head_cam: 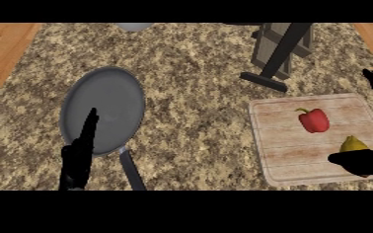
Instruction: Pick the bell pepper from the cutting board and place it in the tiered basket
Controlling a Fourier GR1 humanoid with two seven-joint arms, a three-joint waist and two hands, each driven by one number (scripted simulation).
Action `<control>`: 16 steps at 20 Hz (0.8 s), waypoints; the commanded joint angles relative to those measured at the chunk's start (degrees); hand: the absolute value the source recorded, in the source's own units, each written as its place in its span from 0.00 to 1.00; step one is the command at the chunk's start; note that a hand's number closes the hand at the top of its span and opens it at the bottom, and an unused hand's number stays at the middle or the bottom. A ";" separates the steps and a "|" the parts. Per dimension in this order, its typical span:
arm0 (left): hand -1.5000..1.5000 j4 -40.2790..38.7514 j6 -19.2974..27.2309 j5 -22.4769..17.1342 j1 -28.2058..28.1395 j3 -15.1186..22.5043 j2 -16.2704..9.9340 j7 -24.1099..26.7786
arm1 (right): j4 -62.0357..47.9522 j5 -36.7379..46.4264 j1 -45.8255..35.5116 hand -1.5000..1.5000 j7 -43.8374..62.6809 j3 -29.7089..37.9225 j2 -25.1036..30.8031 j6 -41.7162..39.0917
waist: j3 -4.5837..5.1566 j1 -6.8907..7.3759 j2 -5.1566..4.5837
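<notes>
On the cutting board (291, 143), bell pepper (314, 120) beside yellow fruit (354, 143); left hand (79, 155) fingers straight.

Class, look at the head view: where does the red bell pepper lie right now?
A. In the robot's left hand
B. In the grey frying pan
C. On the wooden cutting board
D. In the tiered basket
C: the red bell pepper lies on the wooden cutting board, beside a yellow item, with neither hand holding it.
</notes>
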State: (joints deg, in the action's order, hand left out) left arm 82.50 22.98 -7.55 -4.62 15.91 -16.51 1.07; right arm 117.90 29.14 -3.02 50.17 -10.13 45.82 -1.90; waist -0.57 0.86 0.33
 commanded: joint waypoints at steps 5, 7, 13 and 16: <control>0.50 -4.08 -2.41 -0.45 0.40 -0.45 2.08 0.23 | -1.88 6.20 -3.70 0.00 9.45 -6.46 -4.18 -7.79 | 0.63 -0.58 -0.40; 0.50 -0.53 -3.54 -0.98 -0.62 -1.02 0.91 -1.55 | -6.85 7.37 -7.71 0.00 8.31 -7.26 -7.50 -8.06 | 0.59 -0.19 -0.41; 0.50 -0.77 -1.72 2.49 1.16 -0.45 2.86 -4.03 | -8.82 10.42 -8.37 0.00 7.78 -8.58 -13.17 -9.41 | 0.57 -0.81 -0.31; 0.50 -0.93 -3.85 1.19 -1.14 -1.87 1.96 -1.28 | -13.45 10.06 -12.94 0.00 9.58 -8.86 -14.22 -14.34 | 0.59 -0.47 -0.33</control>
State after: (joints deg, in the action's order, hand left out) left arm 82.62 20.07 -6.57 -4.56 13.74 -15.10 0.32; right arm 105.75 38.44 -13.43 55.98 -18.17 33.67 -11.26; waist -0.55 0.58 0.37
